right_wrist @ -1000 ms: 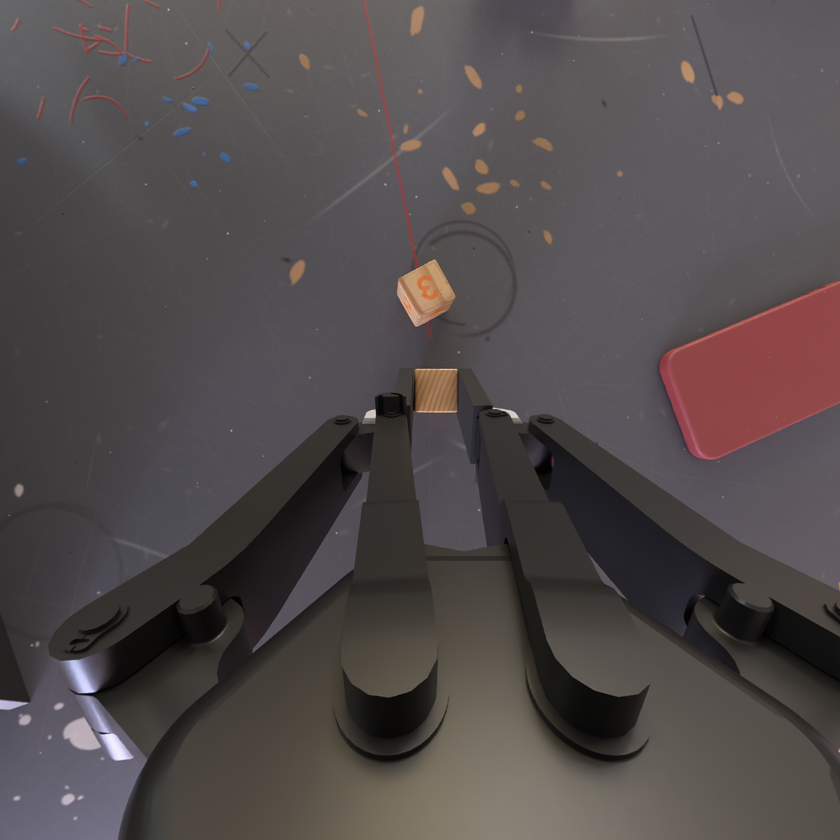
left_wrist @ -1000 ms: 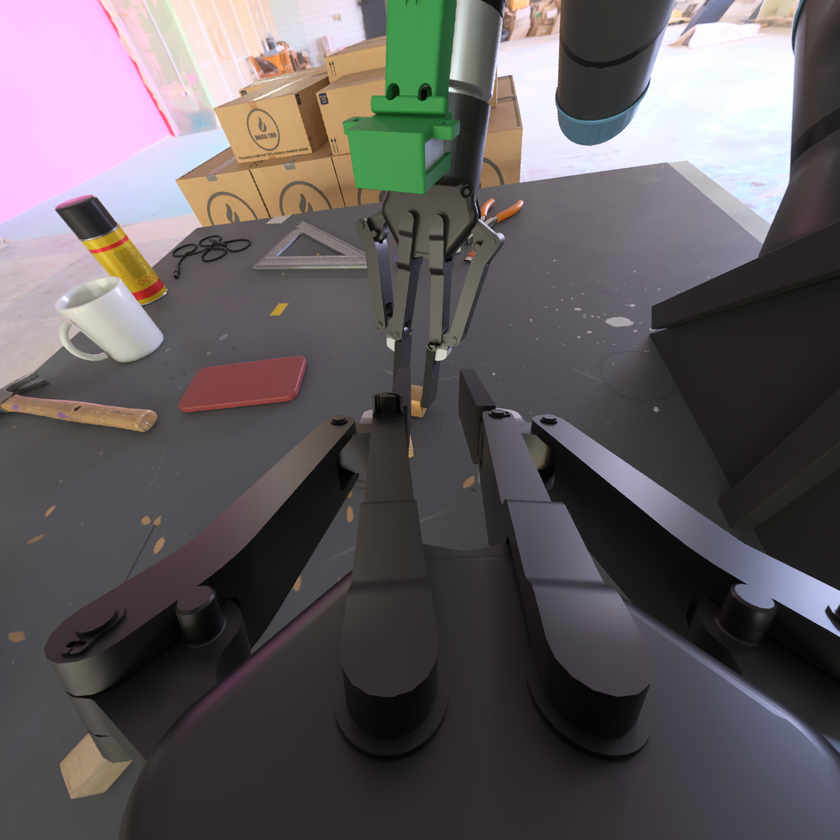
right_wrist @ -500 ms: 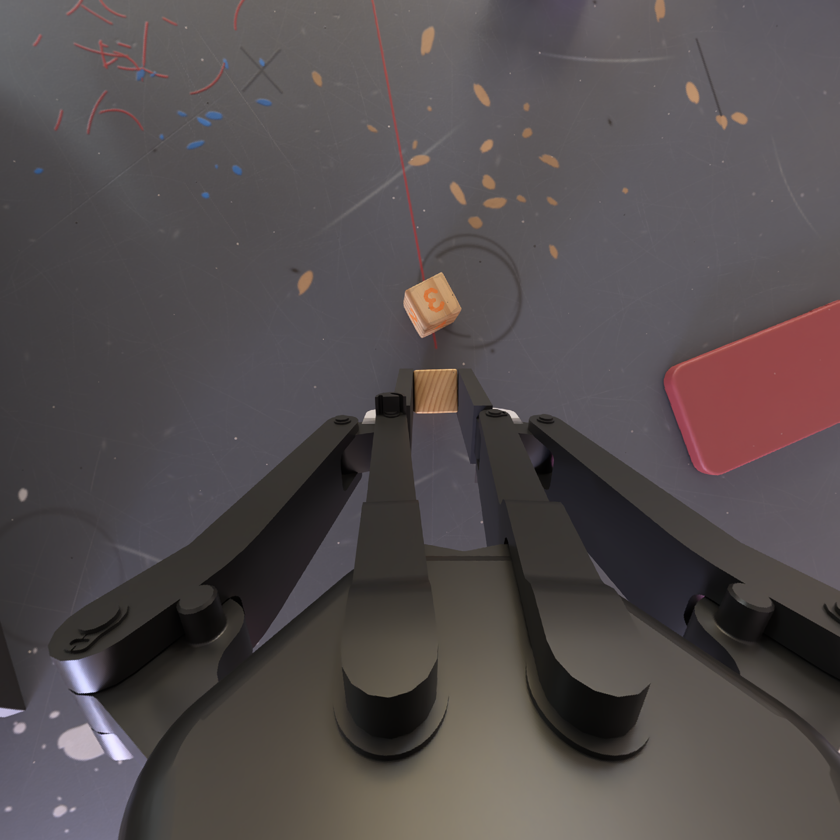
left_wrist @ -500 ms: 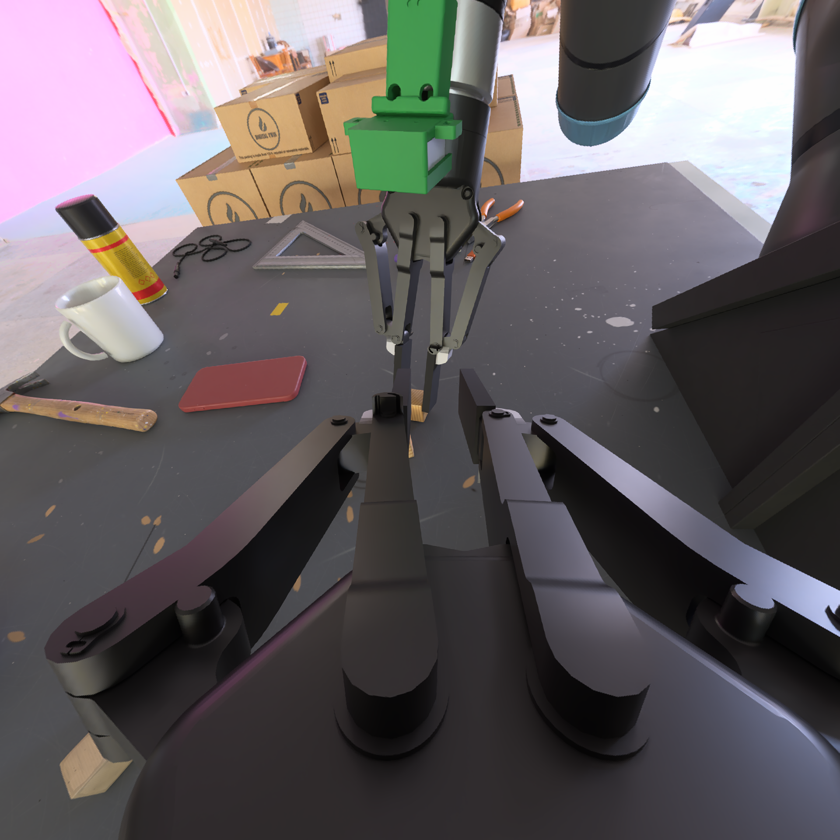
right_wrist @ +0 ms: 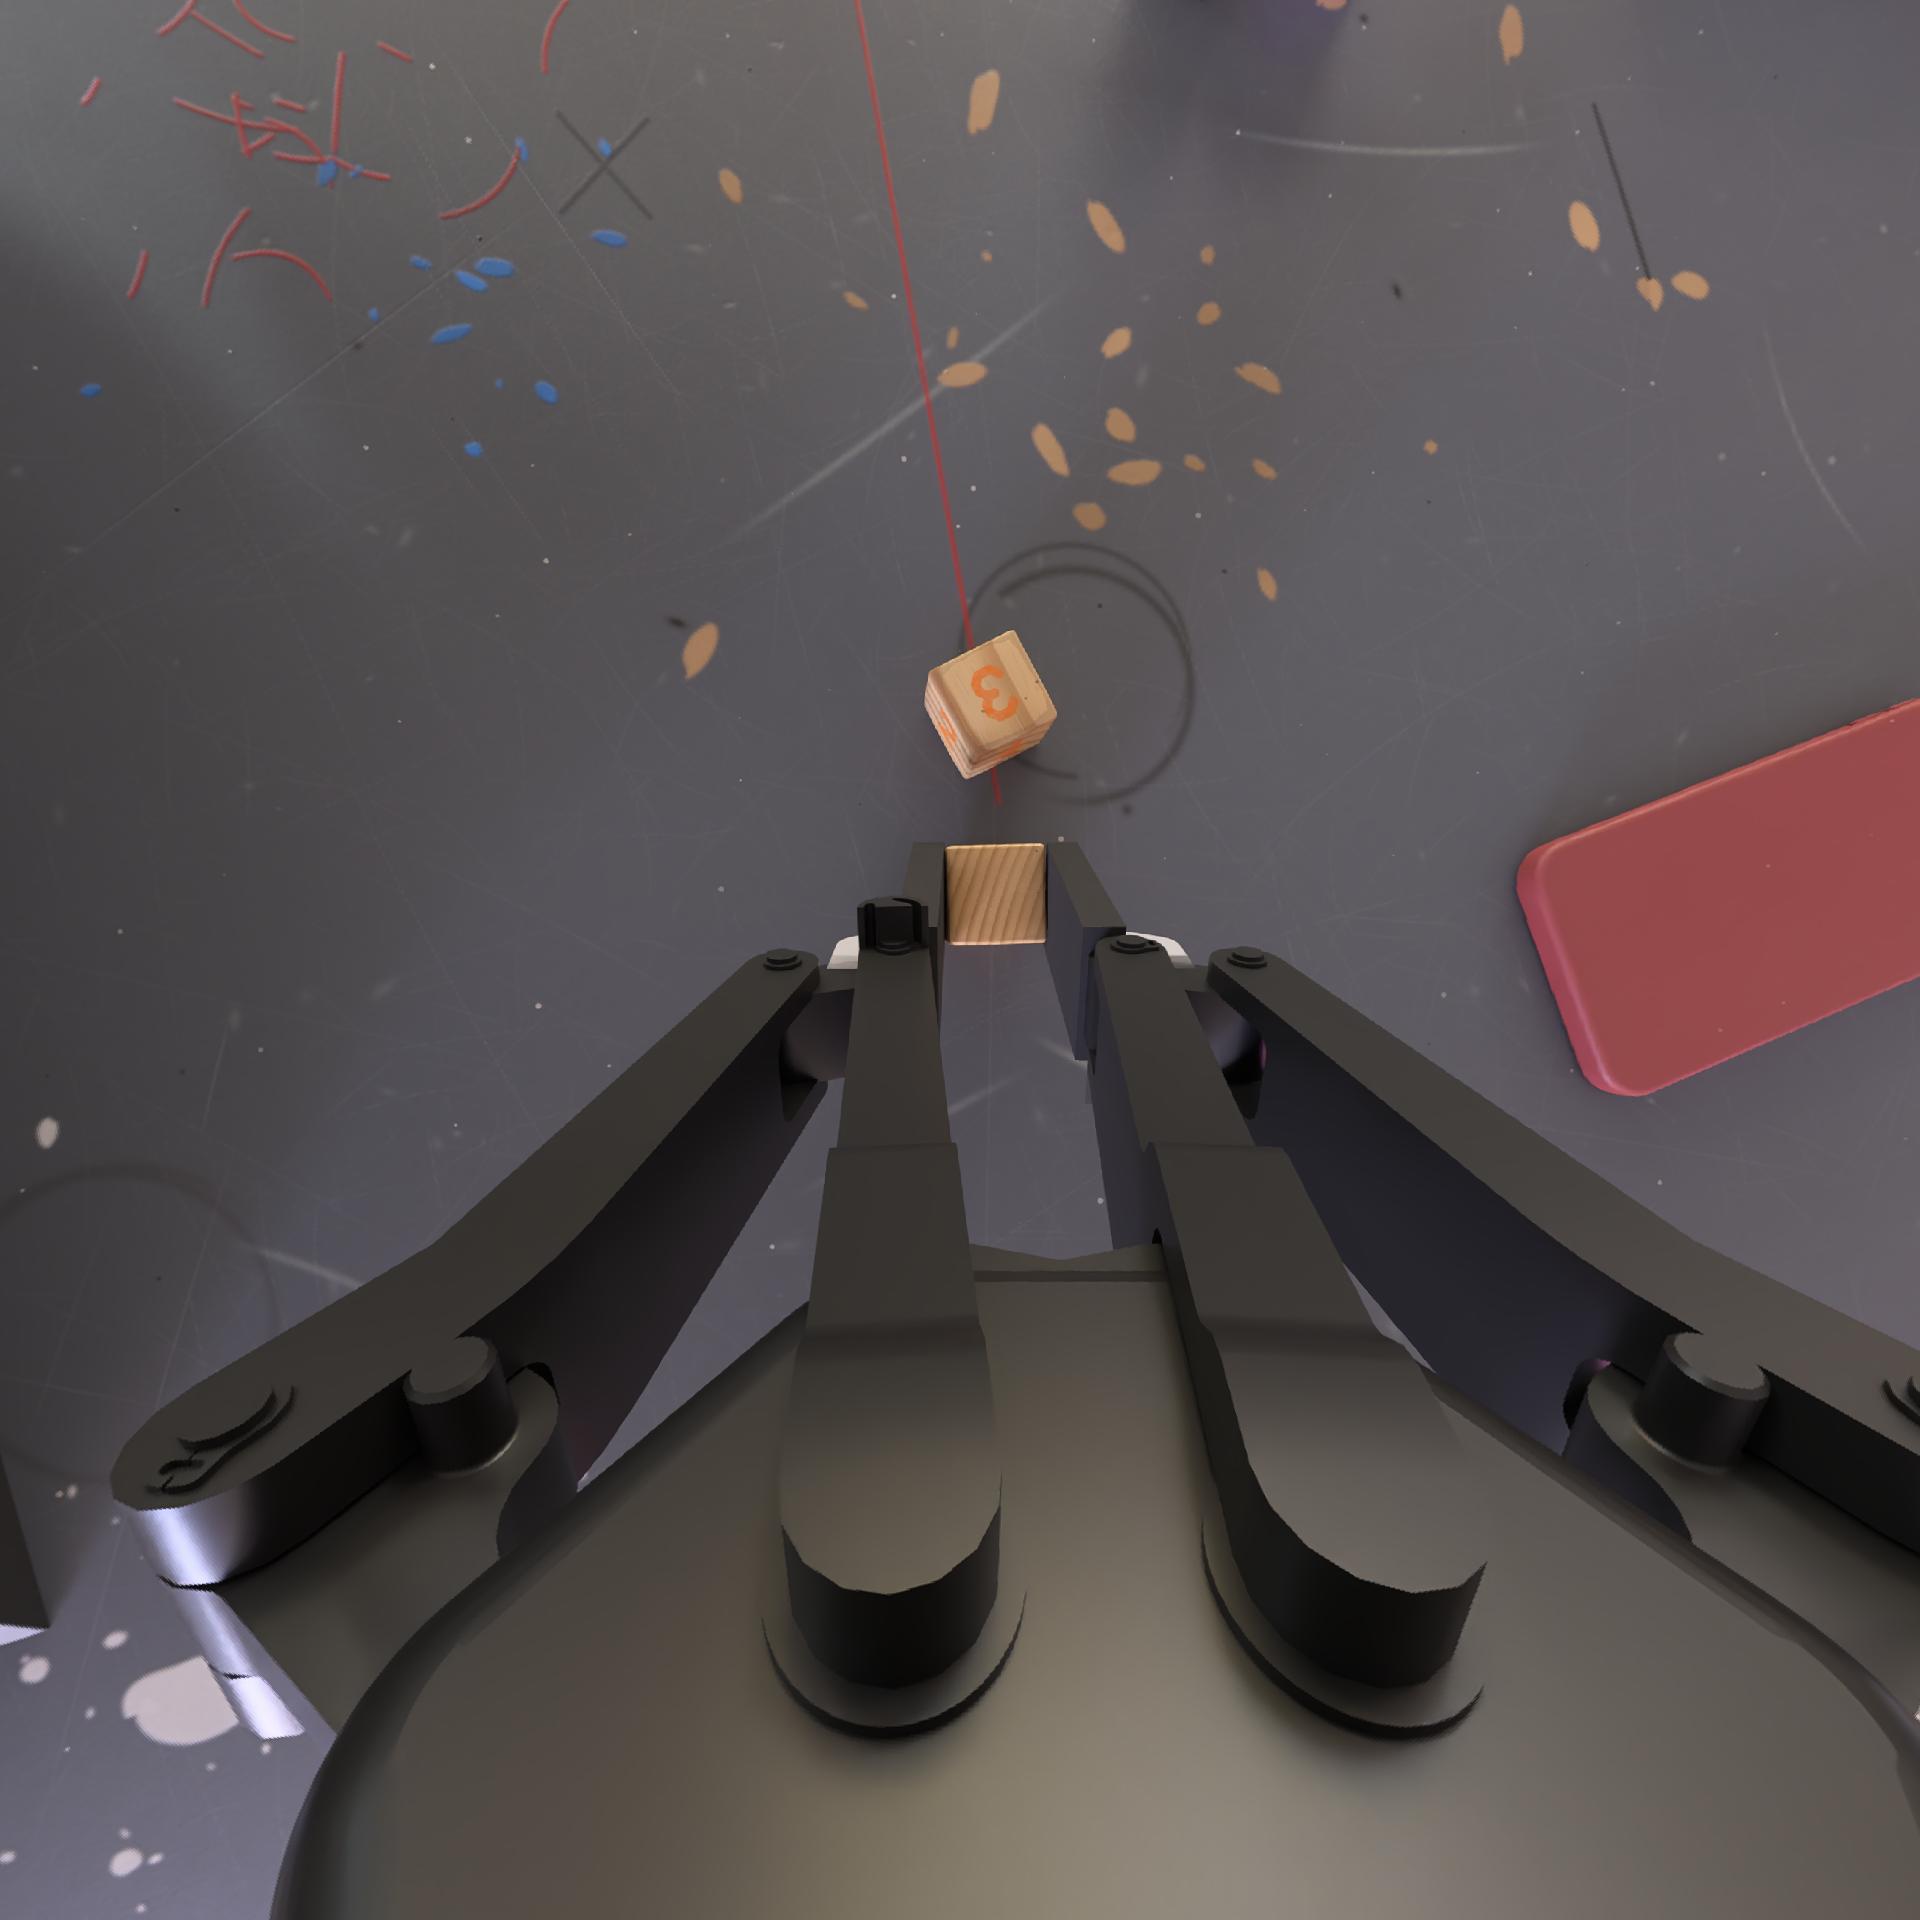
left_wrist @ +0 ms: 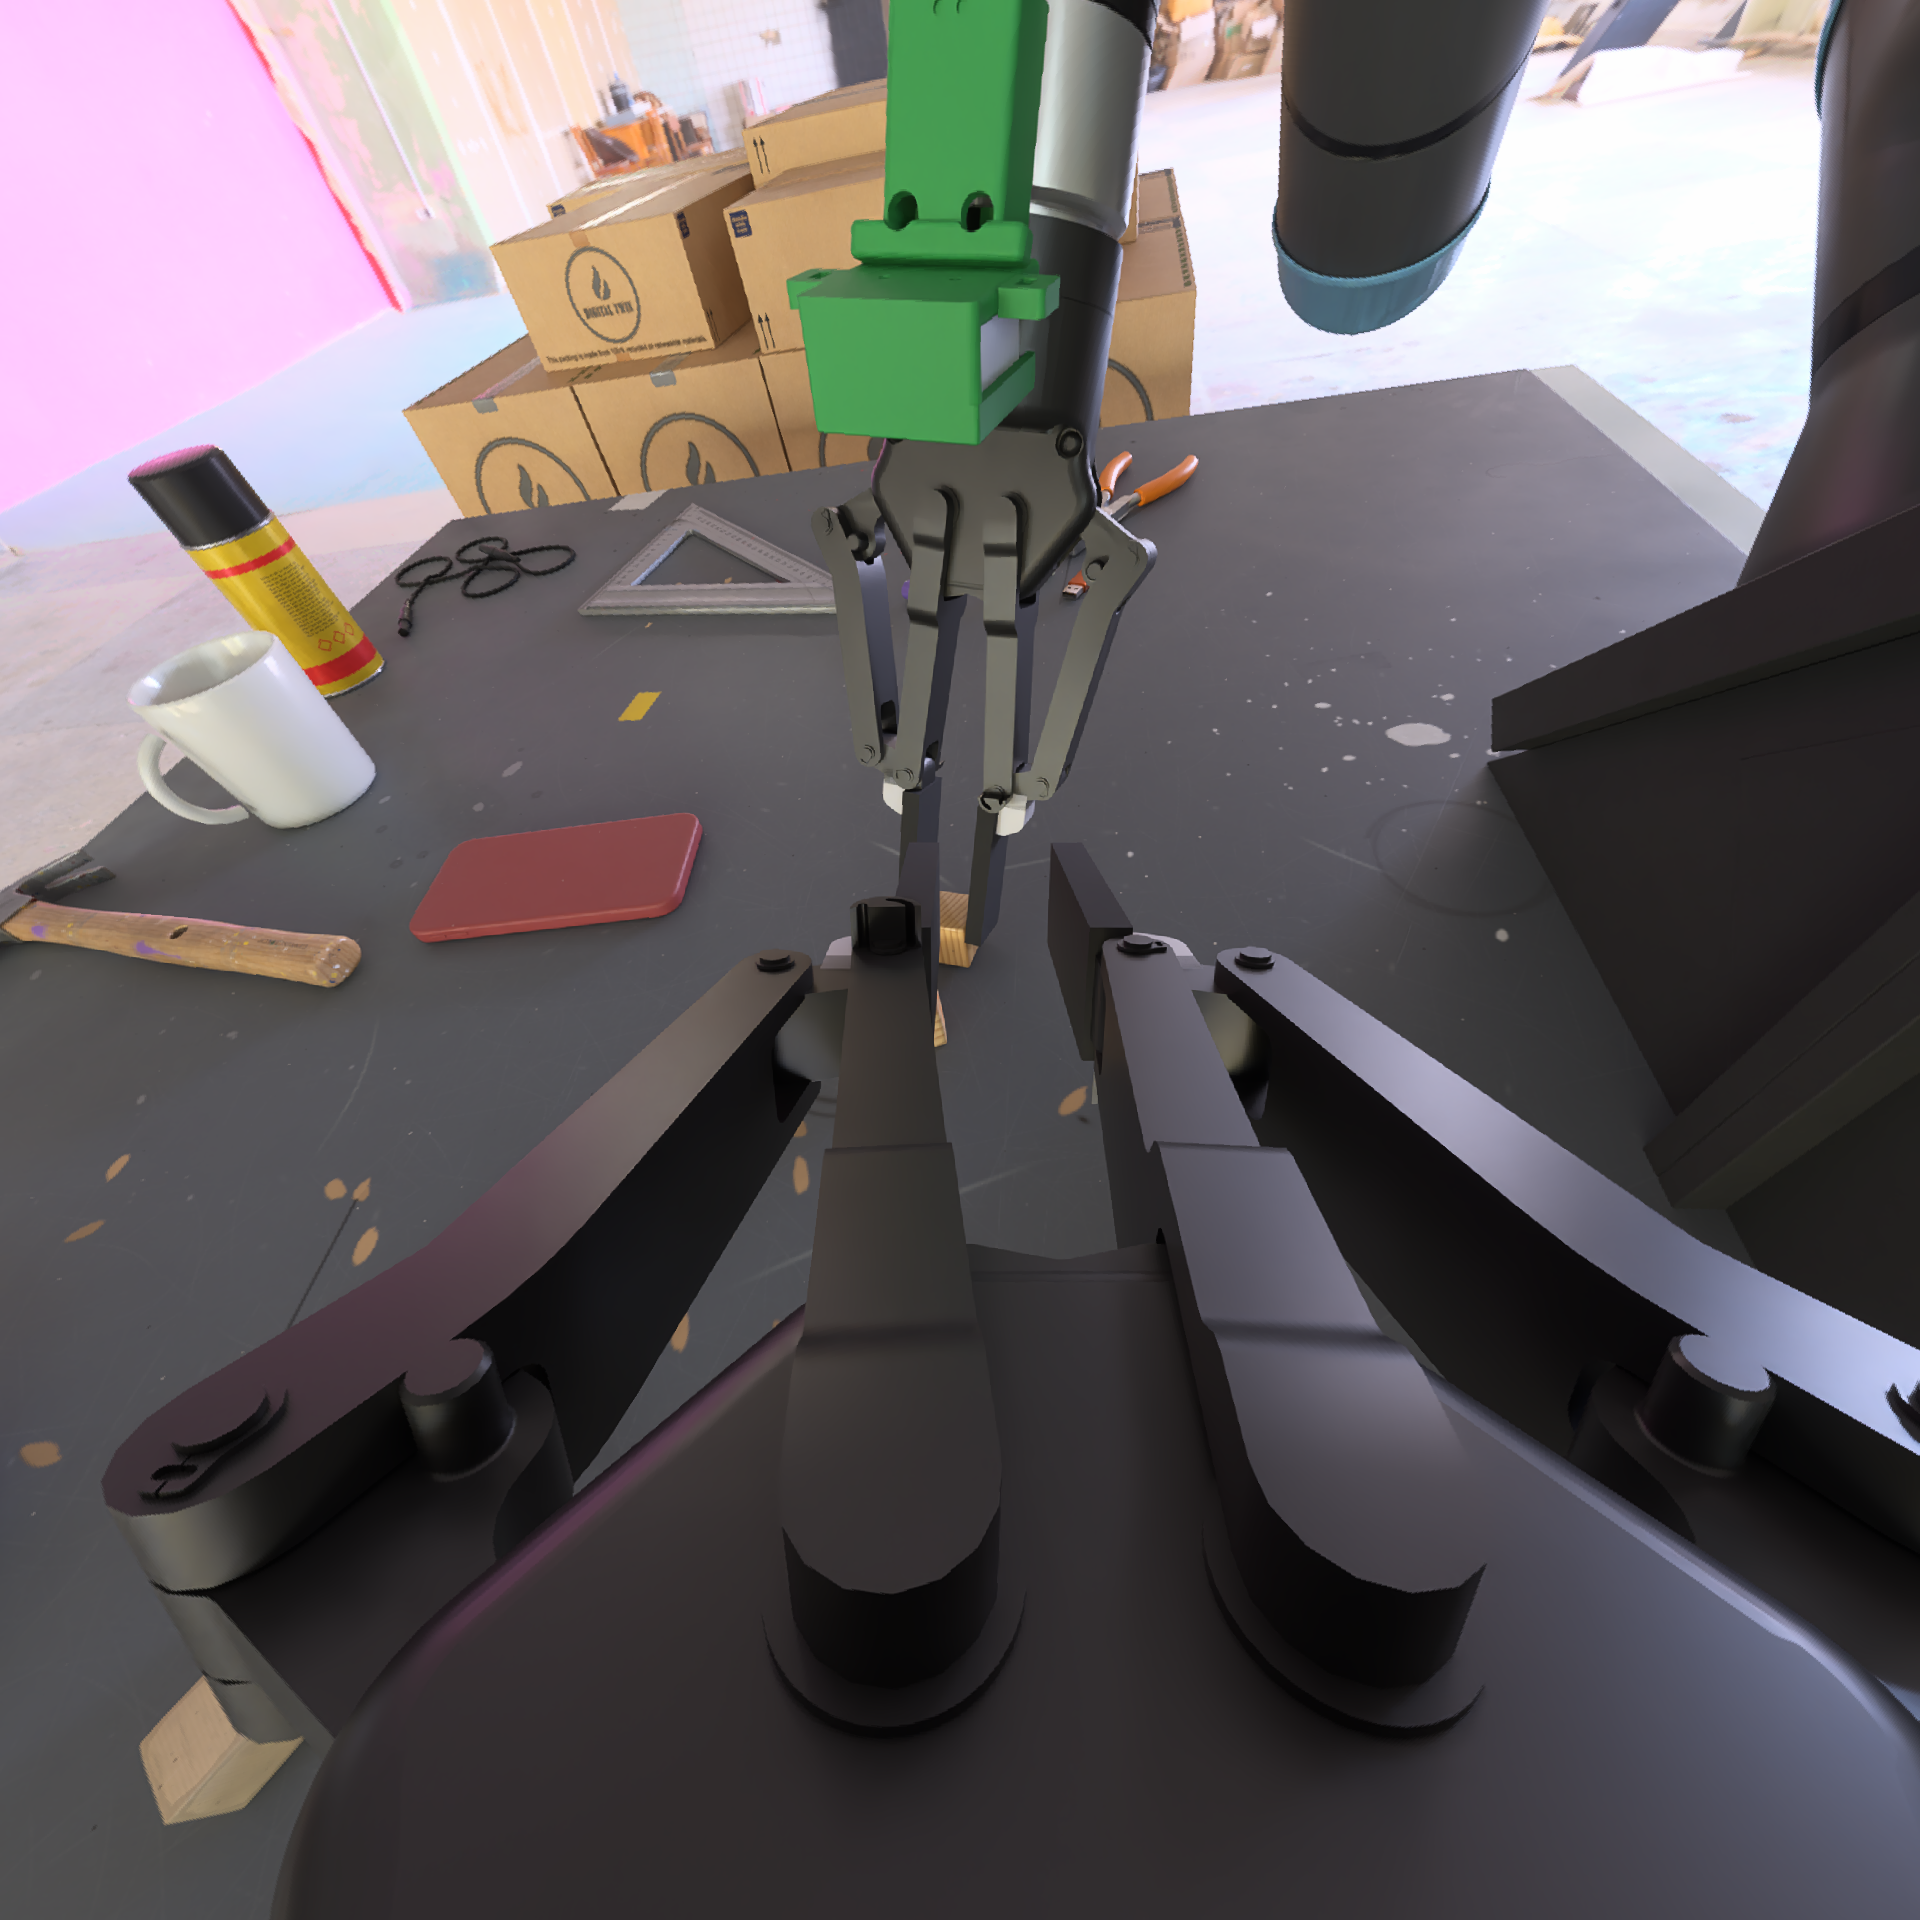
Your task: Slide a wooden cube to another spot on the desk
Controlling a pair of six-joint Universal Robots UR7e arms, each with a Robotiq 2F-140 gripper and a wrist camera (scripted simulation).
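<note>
The small plain wooden cube (right_wrist: 994, 894) with visible grain sits square between two dark fingers (right_wrist: 1081, 894), touching both, low on the dark grey desk (right_wrist: 520, 727).

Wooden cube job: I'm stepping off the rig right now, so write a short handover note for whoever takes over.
Right gripper: shut on the plain wooden cube, low at the desk.
Left gripper: open, empty.
A printed cube lies just ahead of the held one; a red pad lies off to the side.
Done: cube gripped.
Left: slide it to a new spot, probably steering clear of the printed cube, then release.
</note>
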